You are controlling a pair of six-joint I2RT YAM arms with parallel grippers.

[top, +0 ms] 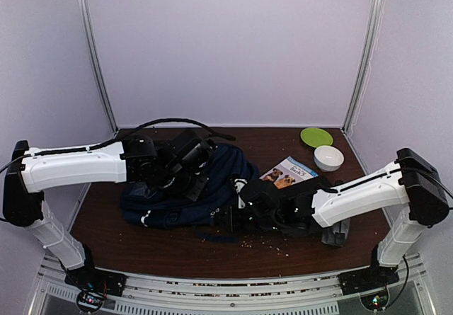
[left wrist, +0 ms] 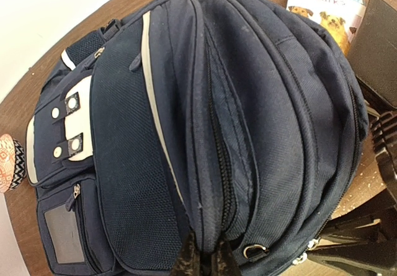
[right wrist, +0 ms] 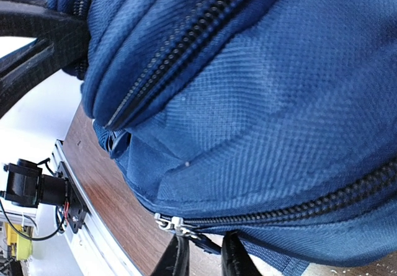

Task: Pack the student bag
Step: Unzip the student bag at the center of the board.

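Pale walls [top: 226, 46] close in a dark wooden surface [top: 141, 244], and the backpack [top: 173, 205] lies on it left of the middle, between the two arms. It is navy, with a thin white stripe [left wrist: 155, 102] and a white patch [left wrist: 73, 127] on its front pockets. A small clear window pocket [left wrist: 62, 229] sits below the patch.

From the left wrist, several compartments of the backpack stand side by side like ribs. The zip [left wrist: 220, 164] of the middle one gapes a little, but only dark fabric shows in the gap. What the backpack holds is hidden. The left jaws are pinched nearly together on a fold of the backpack beside that zip, their fingertips [left wrist: 189, 265] just showing.

The right jaws stand narrow at the near right edge of the backpack, fingertips [right wrist: 175, 258] either side of a dark pull tab [right wrist: 205, 242]. The tab hangs from a metal zip slider [right wrist: 169, 221] on a closed zip. I cannot tell whether they press on the tab.

To the right of the backpack lies a booklet [top: 289, 172] with dogs on its cover. Beyond it stand a white bowl [top: 328, 158] and a green plate [top: 316, 136]; the inside of the bowl is too small to read. Crumbs [top: 272, 243] are scattered on the surface near the backpack's front edge. A small orange-and-white patterned object [left wrist: 9, 158] sits just beside its pocket side.
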